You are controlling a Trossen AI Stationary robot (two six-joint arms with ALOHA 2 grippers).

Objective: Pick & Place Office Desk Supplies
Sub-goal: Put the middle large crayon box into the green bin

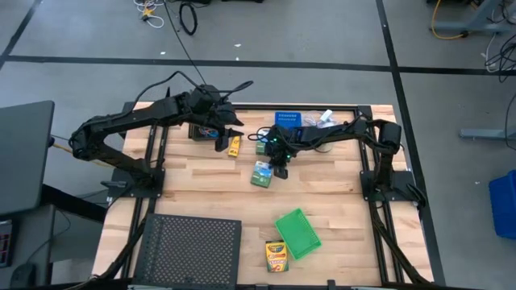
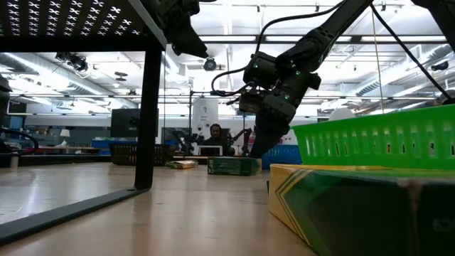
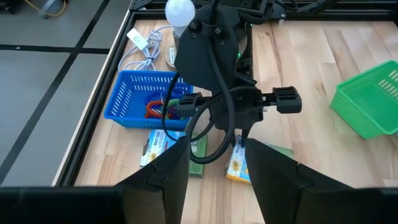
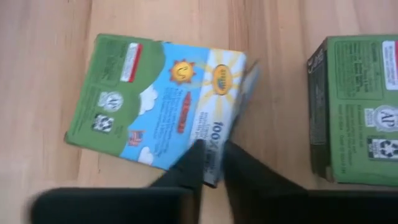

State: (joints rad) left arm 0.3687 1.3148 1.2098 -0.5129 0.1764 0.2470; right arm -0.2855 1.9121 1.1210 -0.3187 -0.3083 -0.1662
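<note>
From my remote station, both of my six-joint arms looked matte black, built of chunky rounded links. A glossy black cable looped out from the right arm's wrist housing, just behind its claw, and green indicator lights glowed on that housing. The right gripper ended in two flat, dark, tapering fingers. The left gripper showed two broad black fingers with smooth, slanted inner faces.

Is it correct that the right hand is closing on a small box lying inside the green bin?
Not quite. The right hand is closing on the edge of a small box, but the box lies on the bare wooden table, not in the green bin. The right wrist and high views show this.
</note>
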